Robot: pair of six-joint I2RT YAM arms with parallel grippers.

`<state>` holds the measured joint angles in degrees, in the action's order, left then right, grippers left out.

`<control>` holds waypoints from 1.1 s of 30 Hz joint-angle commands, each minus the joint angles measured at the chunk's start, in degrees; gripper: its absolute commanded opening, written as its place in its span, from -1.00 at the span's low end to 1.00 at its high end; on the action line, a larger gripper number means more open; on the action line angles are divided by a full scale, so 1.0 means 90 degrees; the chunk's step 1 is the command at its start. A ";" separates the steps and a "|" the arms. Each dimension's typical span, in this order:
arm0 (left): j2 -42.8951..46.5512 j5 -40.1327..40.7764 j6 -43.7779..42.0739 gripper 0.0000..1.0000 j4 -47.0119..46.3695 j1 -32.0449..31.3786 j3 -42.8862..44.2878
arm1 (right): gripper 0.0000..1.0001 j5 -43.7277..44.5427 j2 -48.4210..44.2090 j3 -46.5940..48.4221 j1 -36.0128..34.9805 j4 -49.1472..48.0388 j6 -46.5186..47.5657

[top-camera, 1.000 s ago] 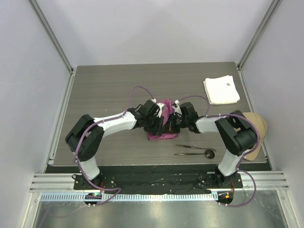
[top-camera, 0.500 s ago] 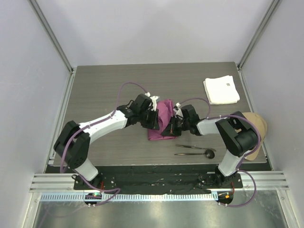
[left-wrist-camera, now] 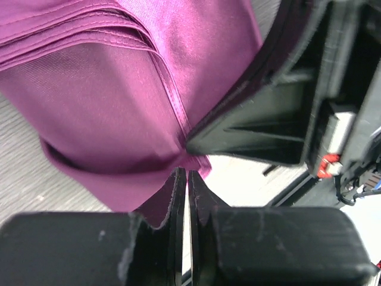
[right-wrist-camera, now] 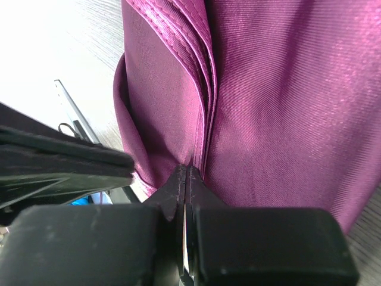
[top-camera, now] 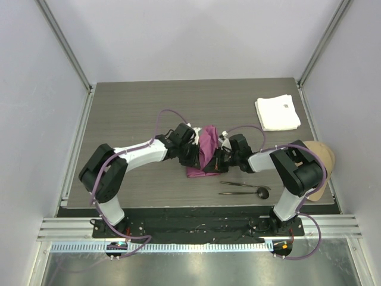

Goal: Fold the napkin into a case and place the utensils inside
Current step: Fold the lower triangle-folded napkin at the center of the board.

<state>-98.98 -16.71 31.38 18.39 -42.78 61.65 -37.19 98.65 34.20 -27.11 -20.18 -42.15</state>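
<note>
The magenta-purple napkin (top-camera: 206,148) lies folded narrow at the table's middle, bunched up between my two grippers. My left gripper (top-camera: 194,156) is at its left side. In the left wrist view its jaws are closed, with the gripper (left-wrist-camera: 183,174) pinching the napkin's (left-wrist-camera: 113,107) lower fold. My right gripper (top-camera: 219,157) is at the napkin's right side. In the right wrist view this gripper (right-wrist-camera: 186,169) is shut on the napkin's (right-wrist-camera: 280,101) stacked hems. Two dark utensils lie in front of the napkin: a thin piece (top-camera: 237,185) and a spoon (top-camera: 245,193) with a round black head.
A thicker white cloth (top-camera: 277,112) with a small tag lies at the back right. A tan rounded object (top-camera: 322,162) sits at the right table edge, beside the right arm. Grey walls enclose the table on three sides.
My left gripper shifted only slightly at the napkin's left side. The napkin now stands more bunched and narrower between the grippers. The right gripper barely moved.
</note>
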 commanded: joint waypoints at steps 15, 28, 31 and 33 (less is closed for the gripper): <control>-0.0506 0.0313 0.0537 -0.90 -0.1028 -0.0373 -0.0463 | -0.94 0.0207 -0.0677 0.0371 0.0288 0.0837 0.0221; -0.0301 0.0538 0.0488 -0.88 -0.0677 -0.0363 -0.0092 | -0.98 -0.0077 -0.0308 0.0087 0.0142 0.0066 -0.0131; -0.0311 0.0509 0.0479 -0.88 -0.0686 -0.0354 -0.0024 | -0.98 -0.0116 -0.0025 0.0126 0.0103 -0.0208 -0.0170; -0.0321 0.0499 0.0469 -0.88 -0.0657 -0.0324 0.0035 | -0.98 -0.0097 0.0239 0.0087 0.0102 -0.0306 -0.0161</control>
<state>-103.33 -13.34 36.56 11.73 -45.84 59.31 -37.15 97.69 34.94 -25.74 -18.04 -42.85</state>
